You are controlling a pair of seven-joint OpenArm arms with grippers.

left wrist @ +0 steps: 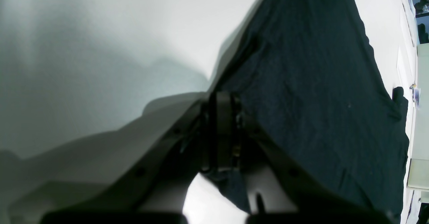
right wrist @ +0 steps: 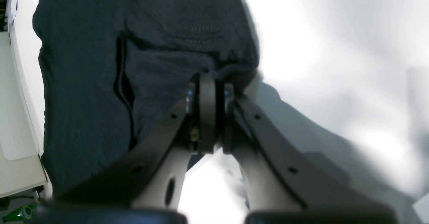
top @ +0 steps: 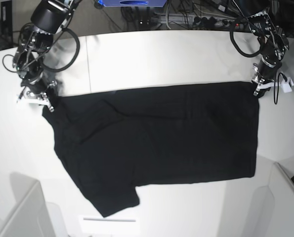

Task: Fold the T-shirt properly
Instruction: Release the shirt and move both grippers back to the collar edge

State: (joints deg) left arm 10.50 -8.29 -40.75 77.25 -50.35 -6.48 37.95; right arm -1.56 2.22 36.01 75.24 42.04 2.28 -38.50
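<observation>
The black T-shirt (top: 161, 133) lies spread out on the white table (top: 176, 54) with its far edge held up, plain side up, with one sleeve pointing toward the near edge. My left gripper (top: 256, 92) is at the shirt's far right corner. In the left wrist view the left gripper (left wrist: 223, 96) is shut on the T-shirt (left wrist: 318, 83) at its edge. My right gripper (top: 48, 103) is at the far left corner, by the other sleeve. In the right wrist view the right gripper (right wrist: 209, 80) is shut on a bunched hem of the T-shirt (right wrist: 83, 66).
Cables and equipment (top: 186, 17) line the table's far edge. A white panel (top: 23, 212) stands at the near left corner and another white panel (top: 285, 207) at the near right. Bare table surrounds the shirt on all sides.
</observation>
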